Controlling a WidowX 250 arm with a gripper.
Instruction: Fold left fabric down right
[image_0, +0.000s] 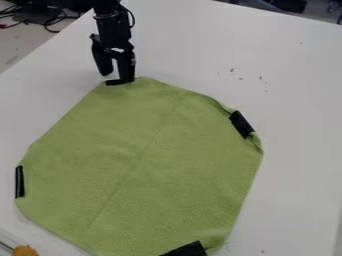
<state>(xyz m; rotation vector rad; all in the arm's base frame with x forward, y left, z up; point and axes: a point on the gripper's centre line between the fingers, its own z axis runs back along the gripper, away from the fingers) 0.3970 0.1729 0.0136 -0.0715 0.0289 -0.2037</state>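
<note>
Camera view: at the near left, part of an orange object (25, 251) is seen. Across the middle of a white table (300, 100), a green fabric (140, 165) is laid out flat, with a faint crease running through it. Its near edge is marked by a black strip (187, 249), its left edge by a second strip (20, 181), and its right edge, slightly curled, by a third strip (242, 124). At the fabric's far left corner, the black gripper (116, 77) is pointed down, its jaws spread. Farther left, dark cables (52, 22) are seen.
</note>
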